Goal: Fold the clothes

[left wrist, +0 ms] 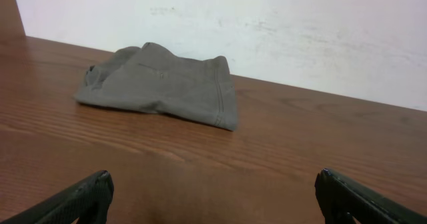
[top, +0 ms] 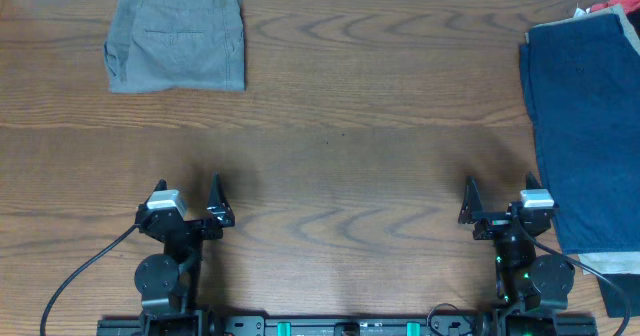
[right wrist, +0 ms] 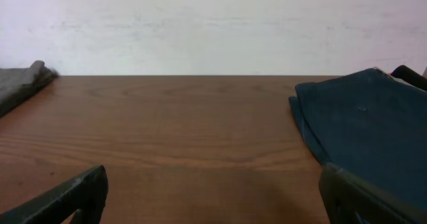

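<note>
The grey-khaki shorts (top: 177, 38) lie folded at the table's far left, back pocket up; they also show in the left wrist view (left wrist: 163, 84) and at the left edge of the right wrist view (right wrist: 20, 83). A dark navy garment (top: 585, 116) lies spread along the right side and shows in the right wrist view (right wrist: 363, 127). My left gripper (top: 188, 208) is open and empty near the front edge, its fingers far apart (left wrist: 212, 197). My right gripper (top: 497, 208) is open and empty, just left of the navy garment (right wrist: 213, 197).
More cloth, reddish and light, pokes out at the far right corner (top: 605, 11) beyond the navy garment. A light strip of cloth (top: 610, 264) lies under its near end. A white wall (left wrist: 300, 31) runs behind the table's far edge.
</note>
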